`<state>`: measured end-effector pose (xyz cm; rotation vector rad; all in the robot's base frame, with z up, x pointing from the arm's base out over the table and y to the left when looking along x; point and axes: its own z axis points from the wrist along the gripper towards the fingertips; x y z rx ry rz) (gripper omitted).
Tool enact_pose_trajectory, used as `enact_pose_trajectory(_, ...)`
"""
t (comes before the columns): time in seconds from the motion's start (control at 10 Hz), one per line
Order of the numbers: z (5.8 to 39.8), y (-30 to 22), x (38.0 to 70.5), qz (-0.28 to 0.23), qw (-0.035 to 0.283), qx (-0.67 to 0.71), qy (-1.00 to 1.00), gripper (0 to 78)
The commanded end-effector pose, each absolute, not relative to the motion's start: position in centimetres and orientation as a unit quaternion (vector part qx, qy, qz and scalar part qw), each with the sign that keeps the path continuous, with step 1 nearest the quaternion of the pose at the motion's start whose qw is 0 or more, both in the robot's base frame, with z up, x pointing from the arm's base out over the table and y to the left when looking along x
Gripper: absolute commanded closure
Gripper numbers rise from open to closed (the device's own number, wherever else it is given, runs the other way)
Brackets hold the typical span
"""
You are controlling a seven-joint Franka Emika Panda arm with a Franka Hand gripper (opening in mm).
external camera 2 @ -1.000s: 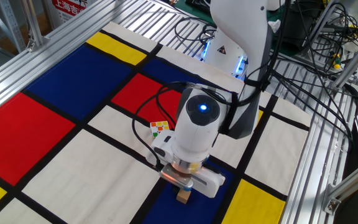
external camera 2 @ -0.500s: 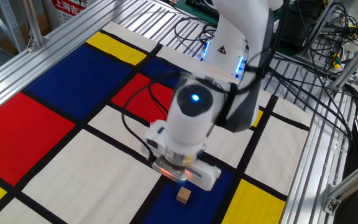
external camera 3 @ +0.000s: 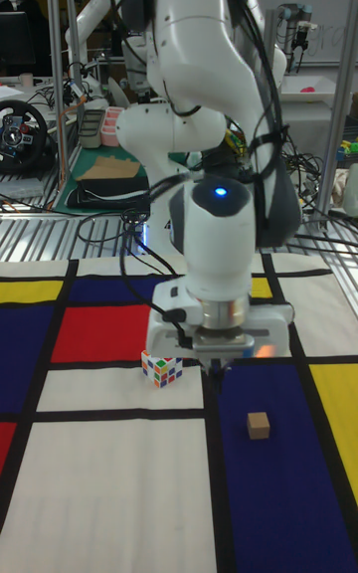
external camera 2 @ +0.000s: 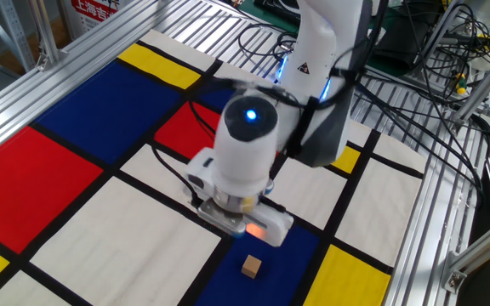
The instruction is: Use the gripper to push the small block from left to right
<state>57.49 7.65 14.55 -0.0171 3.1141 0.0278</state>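
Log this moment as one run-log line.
gripper: raised, apart from block, jaw state unclear | small block: on blue panel, right of gripper | puzzle cube: left of gripper

small block [external camera 2: 250, 267] on blue panel | gripper [external camera 2: 242, 228] near, apart, fingers hidden

- A red sign [external camera 2: 94, 8] stands at the top edge of the fixed view, beyond the far left corner of the table; it carries white characters, cut off and too small to read.
- A small dark triangular warning mark [external camera 2: 300, 66] sits on the white arm base in the fixed view; its symbol cannot be made out.
- A whiteboard [external camera 3: 320, 48] in the background of the tall fixed view, near the right edge, bears faint handwriting that cannot be read.
- No brand name, number or label can be read on anything else in either view.
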Motion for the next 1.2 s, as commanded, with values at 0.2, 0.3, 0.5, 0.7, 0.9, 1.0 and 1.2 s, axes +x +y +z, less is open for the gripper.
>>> enact_pose_trajectory(0.2,19.5,2.4,56.0,0.021,-0.011,-0.004,1.000,77.6)
enact_pose_trajectory(0.3,20.2,1.3,55.5,0.021,-0.013,-0.007,1.000,77.6)
enact_pose_trajectory(0.5,21.3,-1.0,54.2,0.019,-0.012,-0.012,1.000,77.6)
enact_pose_trajectory(0.7,22.2,-2.2,53.1,0.015,-0.009,-0.012,1.000,77.6)
enact_pose_trajectory(0.9,22.8,-3.3,52.0,0.013,-0.006,-0.012,1.000,77.6)
enact_pose_trajectory(1.0,23.0,-3.6,51.7,0.010,-0.002,-0.012,1.000,77.6)
enact_pose_trajectory(1.2,23.1,-3.9,51.4,0.004,0.003,-0.016,1.000,77.6)
